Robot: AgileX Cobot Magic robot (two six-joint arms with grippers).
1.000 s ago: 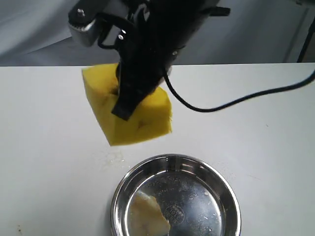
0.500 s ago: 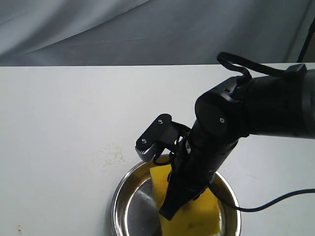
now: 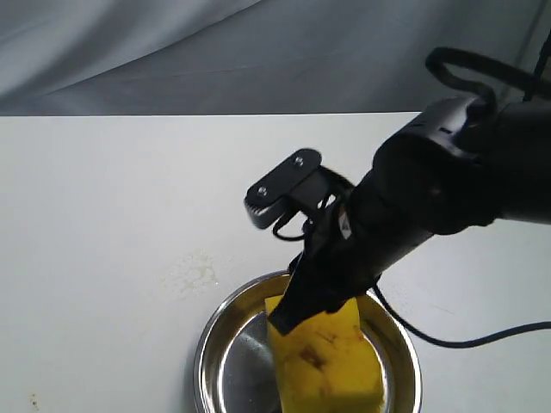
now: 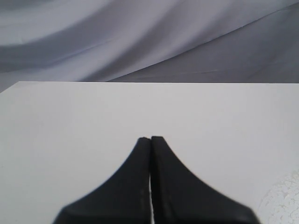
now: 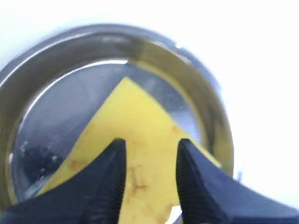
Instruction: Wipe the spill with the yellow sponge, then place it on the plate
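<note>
The yellow sponge (image 3: 327, 361) lies in the steel plate (image 3: 207, 344), tilted, with brown stains on its top face. My right gripper (image 3: 288, 317) hangs just above the sponge. In the right wrist view its fingers (image 5: 110, 177) stand apart over the sponge (image 5: 140, 116), with the plate's rim (image 5: 46, 42) ringing it; the right gripper (image 5: 149, 142) is open. No amber puddle shows, only a faint wet smear (image 3: 194, 274) on the table left of the plate. My left gripper (image 4: 150, 138) is shut on nothing, over bare white table.
A black cable (image 3: 482, 335) trails from the right arm across the table on the right. Grey cloth (image 3: 172, 52) hangs behind the table's far edge. A textured wet patch (image 4: 282, 200) shows in the left wrist view.
The right arm carried the sponge from above the table down into the plate. It then rose a little, its jaws parted, and the sponge now lies in the plate.
</note>
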